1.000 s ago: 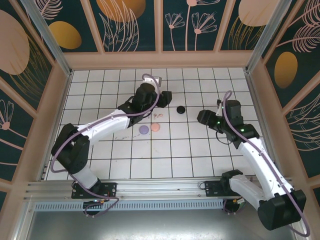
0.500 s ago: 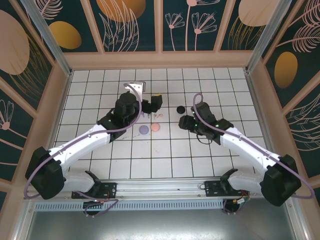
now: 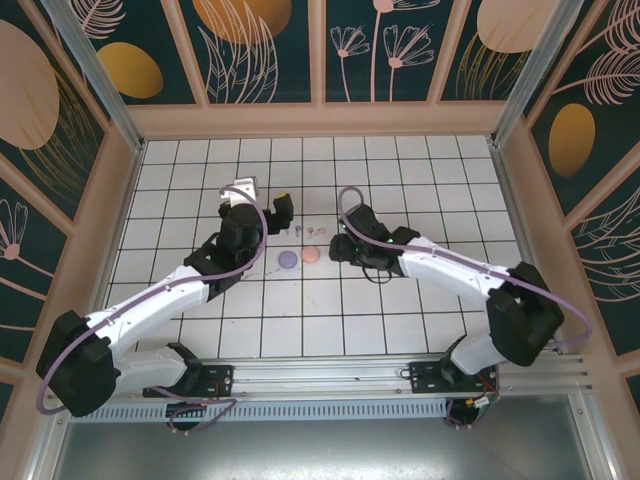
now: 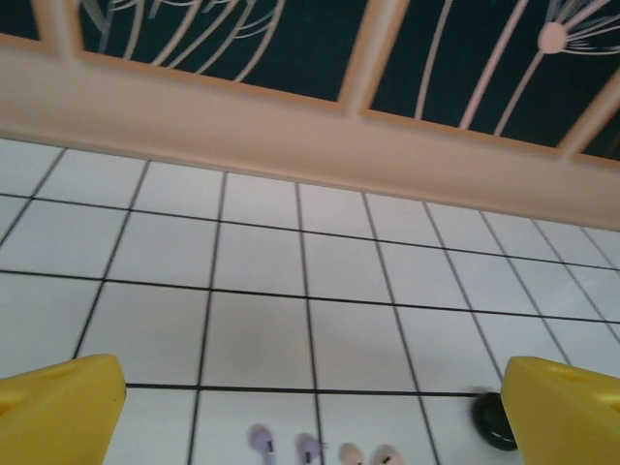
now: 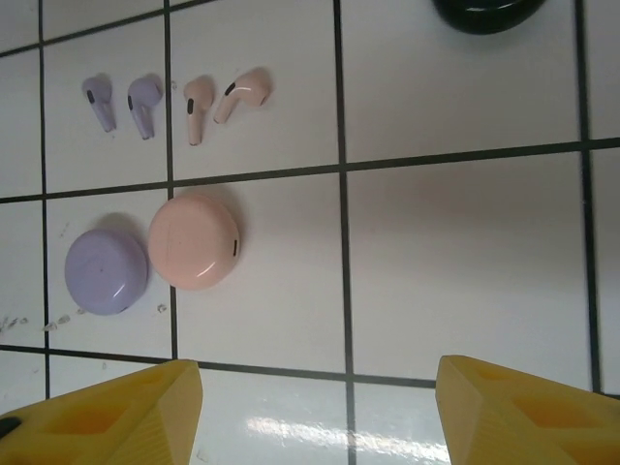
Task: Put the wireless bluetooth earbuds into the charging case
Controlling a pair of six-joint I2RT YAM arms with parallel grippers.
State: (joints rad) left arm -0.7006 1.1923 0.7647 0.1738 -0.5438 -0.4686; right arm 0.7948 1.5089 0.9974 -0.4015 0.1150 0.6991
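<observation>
Right hand point(image 5: 315, 378) has swung left — fingers spread, empty — pink earbuds point(image 5: 237, 95) lying just ahead.

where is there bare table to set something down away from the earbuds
Free: the tile rows between the back wall and the lilac earbuds; also the tiles on the near side of the lilac case and pink case. Crowded: the centre, with pink earbuds and black case.
</observation>
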